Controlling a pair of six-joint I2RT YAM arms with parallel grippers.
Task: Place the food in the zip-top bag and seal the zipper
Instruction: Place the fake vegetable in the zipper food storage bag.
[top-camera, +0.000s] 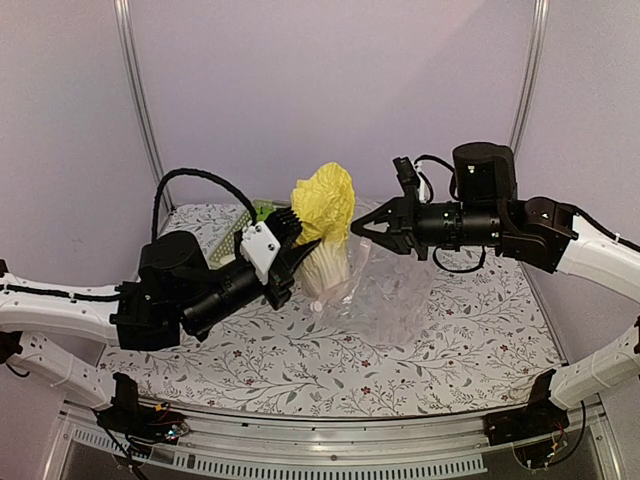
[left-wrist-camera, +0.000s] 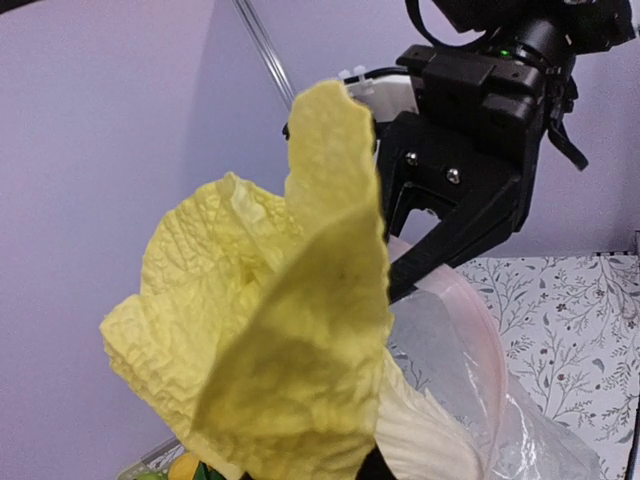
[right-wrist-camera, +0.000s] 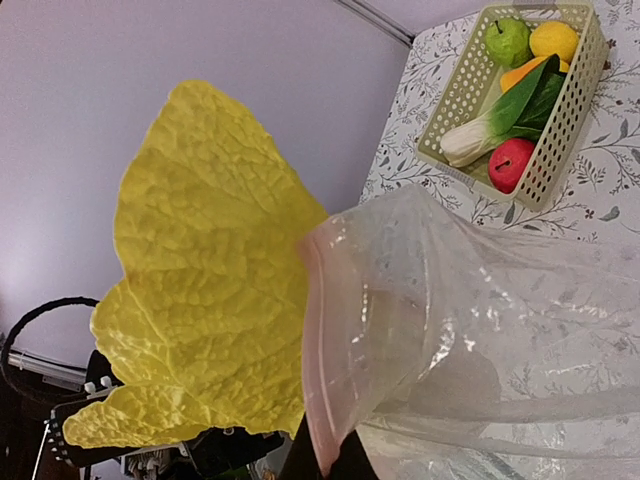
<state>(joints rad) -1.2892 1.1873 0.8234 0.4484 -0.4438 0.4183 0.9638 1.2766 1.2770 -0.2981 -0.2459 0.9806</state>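
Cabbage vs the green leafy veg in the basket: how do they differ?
Colour: the cabbage has crinkled yellow leaves; the green vegetable has smooth dark green ones. Pose: the cabbage is held upright by the left gripper at the bag mouth; the green vegetable lies in the basket. Both are leafy with pale stalks.

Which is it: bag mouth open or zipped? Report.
Open. The zip-top bag rim curves wide apart, the right tool pinching it, cabbage at its mouth.

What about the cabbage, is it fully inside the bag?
No, the cabbage leaves stick out well past the pink-edged mouth of the bag in the right wrist view.
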